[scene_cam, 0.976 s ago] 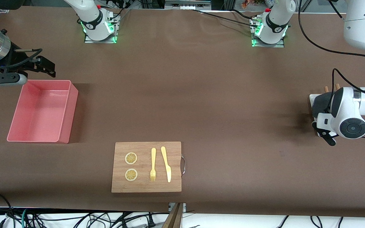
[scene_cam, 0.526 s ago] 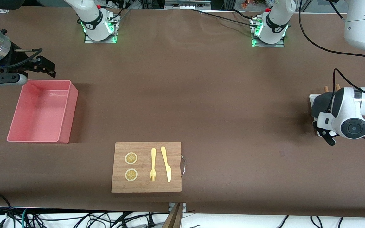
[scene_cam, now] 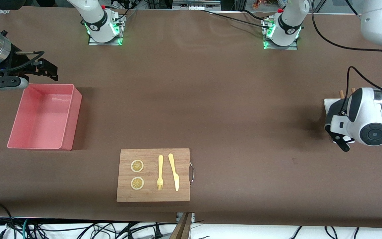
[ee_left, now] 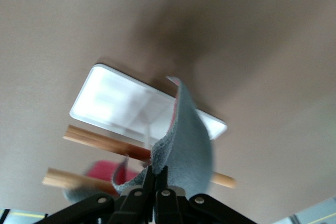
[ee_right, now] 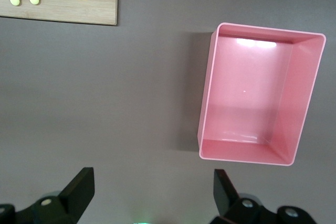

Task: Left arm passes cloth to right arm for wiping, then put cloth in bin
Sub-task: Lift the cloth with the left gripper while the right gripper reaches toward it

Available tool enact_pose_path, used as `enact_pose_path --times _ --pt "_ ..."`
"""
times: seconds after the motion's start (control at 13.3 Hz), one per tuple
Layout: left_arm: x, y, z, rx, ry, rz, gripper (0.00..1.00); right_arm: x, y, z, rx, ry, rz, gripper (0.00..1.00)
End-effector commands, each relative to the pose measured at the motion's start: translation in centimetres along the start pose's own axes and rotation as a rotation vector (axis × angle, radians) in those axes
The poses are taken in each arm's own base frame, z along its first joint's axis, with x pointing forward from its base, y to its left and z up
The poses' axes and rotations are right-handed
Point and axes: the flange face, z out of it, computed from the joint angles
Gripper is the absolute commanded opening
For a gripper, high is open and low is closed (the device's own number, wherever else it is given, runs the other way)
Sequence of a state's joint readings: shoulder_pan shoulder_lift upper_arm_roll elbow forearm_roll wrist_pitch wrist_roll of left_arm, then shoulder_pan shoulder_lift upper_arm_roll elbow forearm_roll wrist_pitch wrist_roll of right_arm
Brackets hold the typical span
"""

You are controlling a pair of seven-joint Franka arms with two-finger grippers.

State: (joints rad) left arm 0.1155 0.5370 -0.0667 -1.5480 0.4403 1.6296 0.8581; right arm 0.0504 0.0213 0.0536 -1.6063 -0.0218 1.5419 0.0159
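The grey cloth (ee_left: 190,145) hangs limp from my left gripper (ee_left: 156,174), which is shut on its edge and holds it a little above the small white tray (ee_left: 110,100) at the left arm's end of the table. In the front view the left wrist (scene_cam: 371,132) covers most of this; a dark patch of the cloth (scene_cam: 334,108) shows over the tray (scene_cam: 327,103). My right gripper (scene_cam: 46,69) is open and empty, waiting over the table beside the pink bin (scene_cam: 75,113). The bin (ee_right: 207,103) is empty.
A wooden board (scene_cam: 153,196) with two lemon slices, a yellow fork and a knife lies near the front camera. Two wooden sticks (ee_left: 105,142) stand raised over the tray, and the red there is the cloth's other side.
The left wrist has risen slightly over the tray. The right arm has not moved.
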Motion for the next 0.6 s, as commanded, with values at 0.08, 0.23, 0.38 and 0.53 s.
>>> enact_pose_path --times 0.08,0.23,0.38,0.53 --pt "-2.1 2.0 -7.0 -0.177 0.154 -0.023 0.0 -0.1 0.0 -0.3 0.004 -0.017 -0.013 1.0" --pt "-2.3 3.0 -10.2 -0.253 0.276 -0.03 0.0 1.1 -0.1 1.5 -0.011 -0.05 -0.029 1.0" --pt "-1.4 4.6 -12.9 -0.337 0.4 -0.072 0.0 1.2 -0.3 1.6 0.002 -0.061 -0.05 1.0" --pt "0.6 7.1 -15.3 -0.446 0.463 -0.187 0.0 0.5 -2.1 2.4 0.017 -0.131 -0.091 1.0"
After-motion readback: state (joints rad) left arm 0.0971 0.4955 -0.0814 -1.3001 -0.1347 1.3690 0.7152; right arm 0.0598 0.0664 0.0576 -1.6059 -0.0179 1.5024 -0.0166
